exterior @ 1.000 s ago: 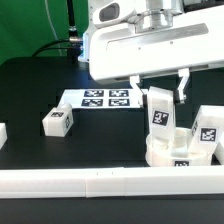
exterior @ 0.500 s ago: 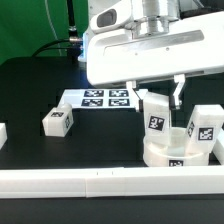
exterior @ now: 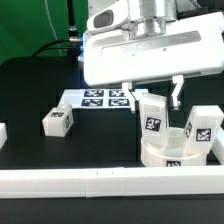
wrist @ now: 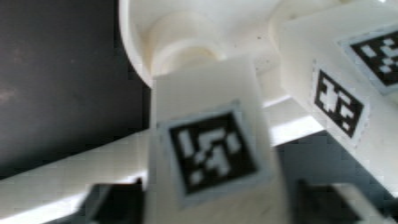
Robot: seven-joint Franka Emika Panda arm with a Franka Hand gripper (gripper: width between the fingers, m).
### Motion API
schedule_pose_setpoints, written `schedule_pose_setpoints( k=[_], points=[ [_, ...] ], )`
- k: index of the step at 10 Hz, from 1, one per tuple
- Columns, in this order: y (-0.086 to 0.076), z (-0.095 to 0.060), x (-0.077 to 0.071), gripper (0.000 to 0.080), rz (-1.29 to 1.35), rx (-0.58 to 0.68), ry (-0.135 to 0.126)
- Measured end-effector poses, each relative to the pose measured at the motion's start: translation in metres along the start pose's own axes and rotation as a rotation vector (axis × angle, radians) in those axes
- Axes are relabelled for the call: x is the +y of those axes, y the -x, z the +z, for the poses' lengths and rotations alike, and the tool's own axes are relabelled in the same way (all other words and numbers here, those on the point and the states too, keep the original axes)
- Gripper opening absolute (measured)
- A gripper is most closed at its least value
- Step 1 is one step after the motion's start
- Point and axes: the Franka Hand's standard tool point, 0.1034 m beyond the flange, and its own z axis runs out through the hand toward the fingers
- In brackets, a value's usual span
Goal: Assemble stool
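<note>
We are seeing the marker board [exterior: 100, 98] lying flat on the black table [exterior: 30, 90], with a long white rail [exterior: 80, 182] running along the front and a green backdrop [exterior: 25, 25] hanging behind.

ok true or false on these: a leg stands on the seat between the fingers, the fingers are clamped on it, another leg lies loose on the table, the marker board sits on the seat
A leg stands upright on the seat, between the fingers: true.
The fingers are clamped on that leg: false. They stand apart from its sides, with gaps showing in the wrist view.
A loose leg lies on the table, to the exterior view's left of the seat: true.
The marker board sits on the seat: false. It lies flat on the table, behind the seat.
A second leg stands on the seat: true.
</note>
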Motion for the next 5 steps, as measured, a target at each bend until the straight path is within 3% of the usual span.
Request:
schedule_pose_setpoints(
  k=[1,2,5],
  points=[
    [-0.006,-0.006,0.0,0.0549,-0.003,-0.008,-0.001],
    [-0.013,-0.012,0.003,0.0628,-0.01,-0.009,0.001],
    [-0.028,-0.034,0.0,0.0648,-0.006,-0.051,-0.014]
  ],
)
